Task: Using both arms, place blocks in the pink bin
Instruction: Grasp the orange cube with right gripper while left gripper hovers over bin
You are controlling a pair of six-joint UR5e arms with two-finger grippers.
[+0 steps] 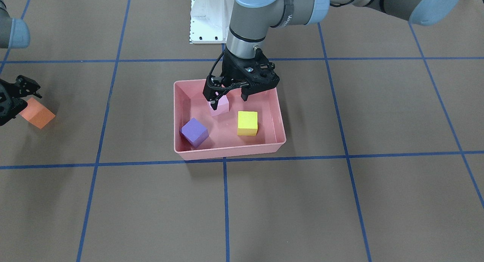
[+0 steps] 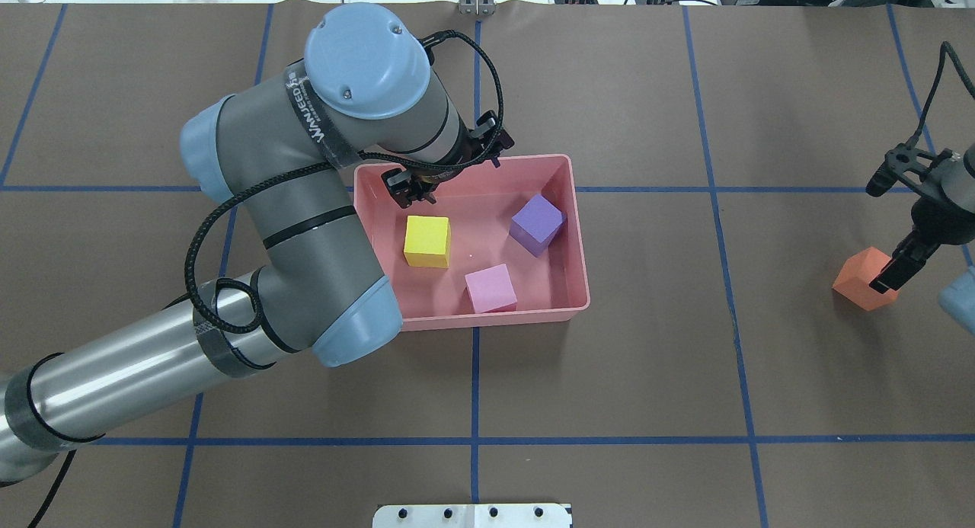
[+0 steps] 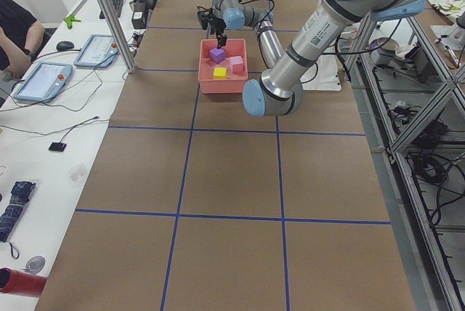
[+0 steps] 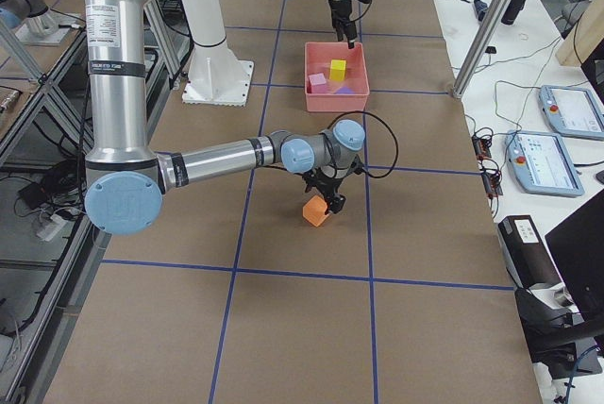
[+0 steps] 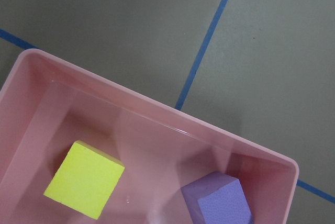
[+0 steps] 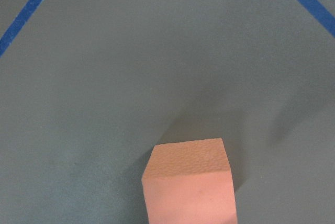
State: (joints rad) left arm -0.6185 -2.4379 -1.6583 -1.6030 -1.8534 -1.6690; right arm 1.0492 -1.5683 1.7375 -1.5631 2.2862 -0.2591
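Observation:
The pink bin [image 1: 227, 152] sits mid-table and holds the yellow block [image 1: 247, 123], the purple block [image 1: 194, 132] and the light pink block [image 1: 221, 107]. My left gripper [image 1: 229, 99] hangs open and empty above the bin, on its robot side. The left wrist view shows the bin's rim [image 5: 157, 109], the yellow block [image 5: 84, 179] and the purple block [image 5: 217, 203]. My right gripper [image 1: 24, 105] is open and empty above the orange block [image 1: 38, 113], low over the table far to the robot's right. The orange block also shows in the overhead view [image 2: 861, 280] and the right wrist view [image 6: 188, 182].
The white pedestal base [image 1: 208, 20] stands on the robot side of the bin. Blue tape lines [image 1: 225, 201] grid the brown table. Tablets [image 3: 43, 78] and a seated person [image 3: 14, 31] are beyond the far table edge.

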